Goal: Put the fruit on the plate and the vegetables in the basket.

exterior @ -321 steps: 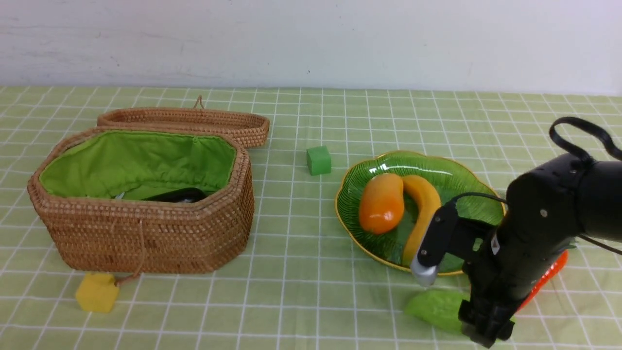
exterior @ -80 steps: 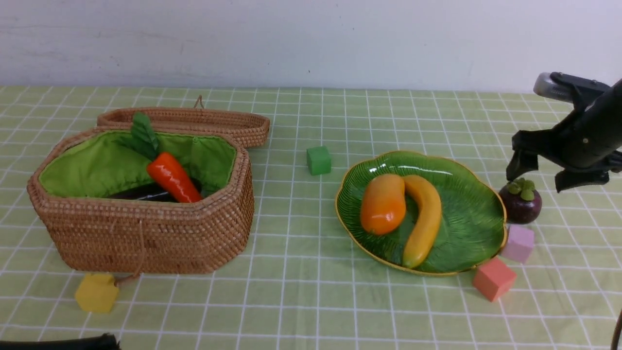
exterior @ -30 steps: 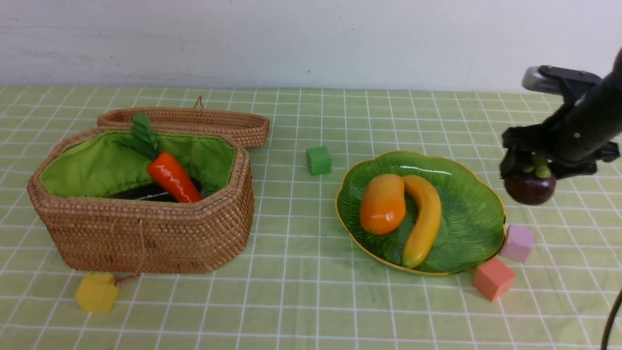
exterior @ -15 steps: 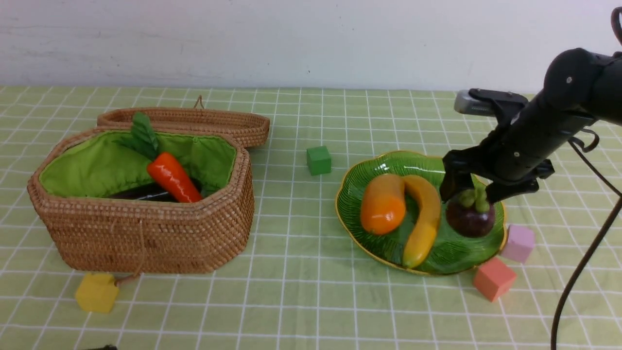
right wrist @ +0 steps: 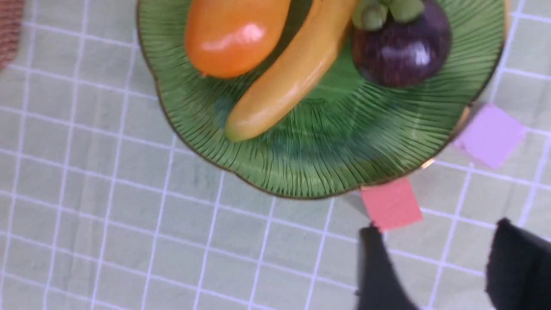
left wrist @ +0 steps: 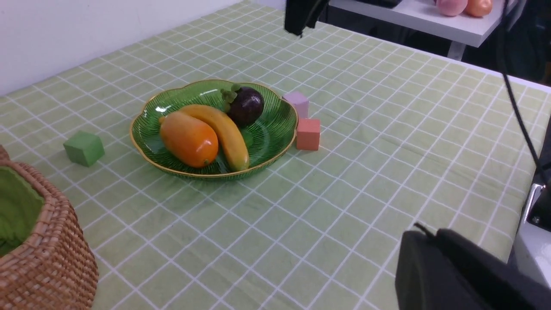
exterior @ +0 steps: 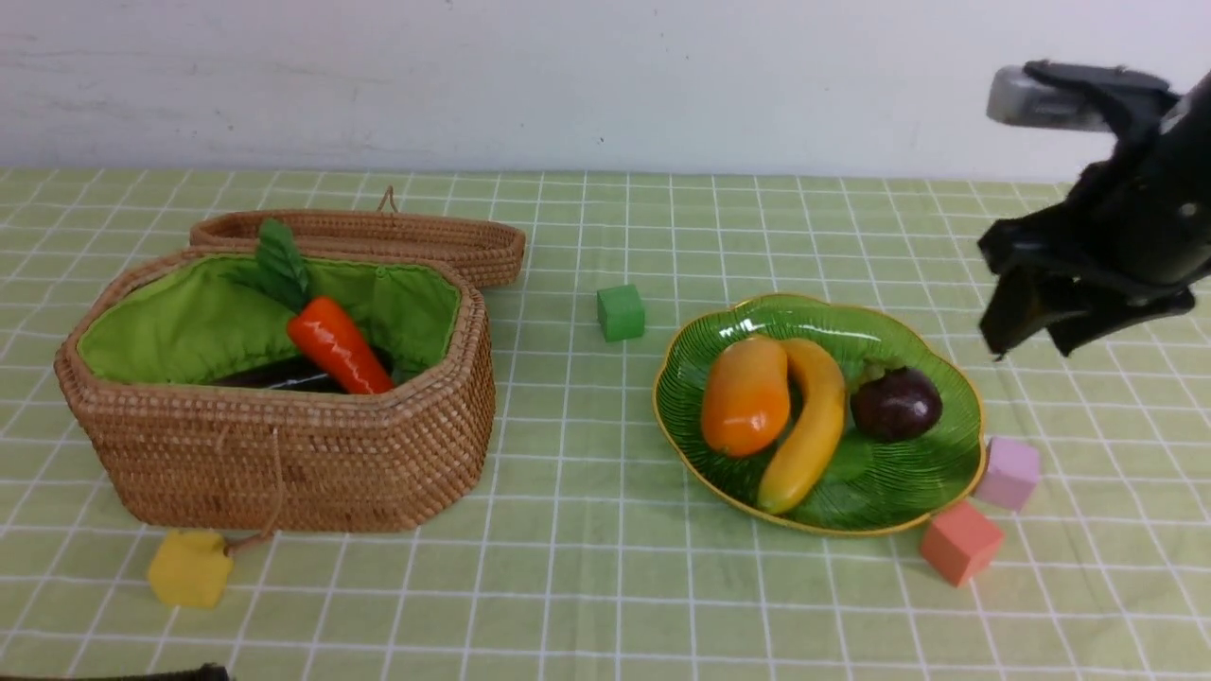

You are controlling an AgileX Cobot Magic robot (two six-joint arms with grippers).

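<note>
On the green checked tablecloth point(exterior: 587, 567) our right gripper point(exterior: 1036, 322) hangs open, mangosteen point(exterior: 896, 404) plated; the bitter gourd we cannot see.

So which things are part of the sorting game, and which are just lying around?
Part of the job: banana, mango, mangosteen, plate, carrot, eggplant, basket.

Just lying about: green cube, yellow cube, pink cube, purple cube, basket lid.

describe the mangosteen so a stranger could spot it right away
Find the wide green ribbed glass plate with a gold rim, right of the brown wicker basket. Three fruits lie in it: the mangosteen is the rightmost, beside the yellow banana, the only small, round, dark purple one.
</note>
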